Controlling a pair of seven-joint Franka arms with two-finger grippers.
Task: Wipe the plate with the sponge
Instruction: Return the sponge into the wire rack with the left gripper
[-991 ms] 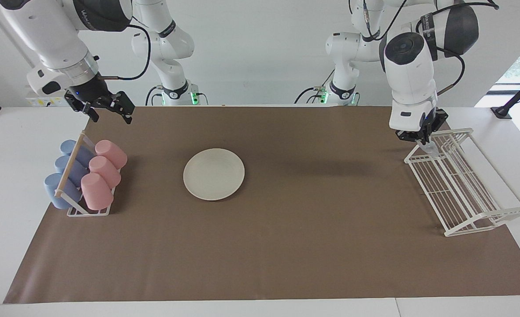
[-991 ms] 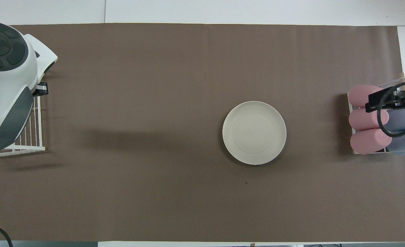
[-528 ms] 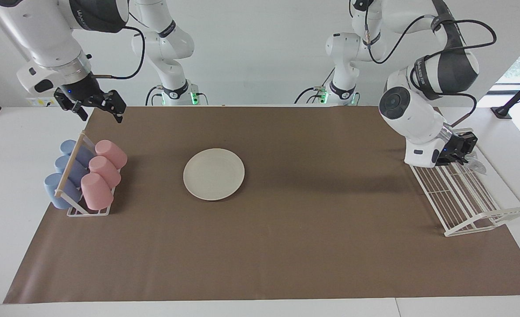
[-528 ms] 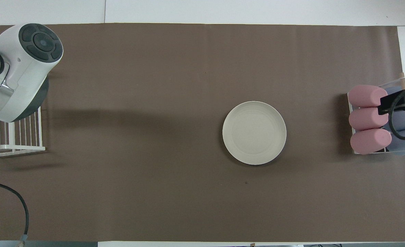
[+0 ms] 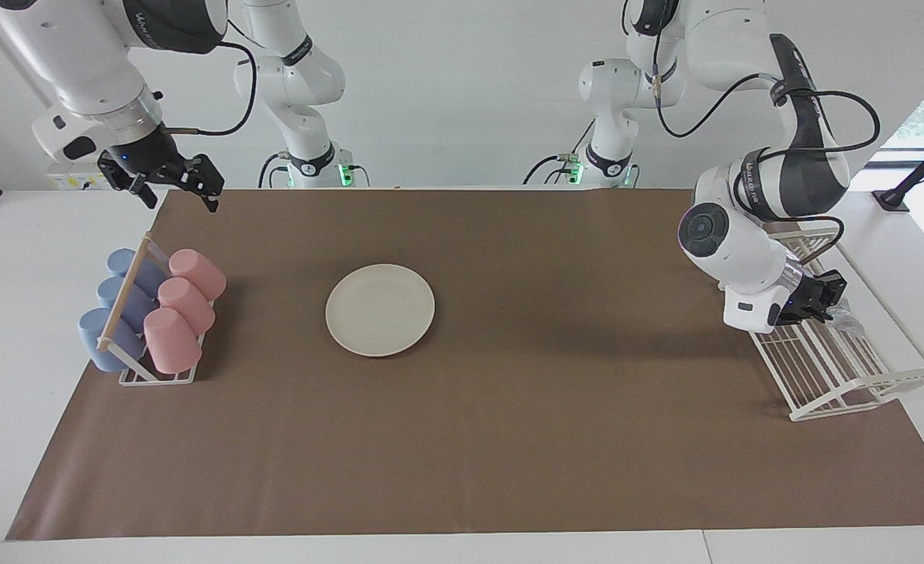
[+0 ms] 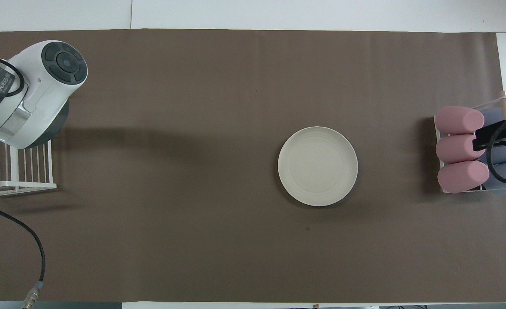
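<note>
Your left gripper [image 5: 826, 301] is low over the white wire rack [image 5: 838, 368] at the left arm's end of the brown mat [image 5: 509, 439], clenched, with a small see-through thing at its tips. Seen from the facing camera, the arm's wrist hides most of the contact, so I cannot say for sure how the thing is pinched. The plate [image 5: 380, 309] lies flat near the middle of the mat, somewhat toward the right arm's end and well apart from the rack.

You look to be at the put-down step; no wiping has begun. Next you need to set the see-through thing down in the rack and let go of it.

Your right gripper [image 5: 171, 182] waits, released, above the mat's corner near the cup rack [image 5: 149, 313].
</note>
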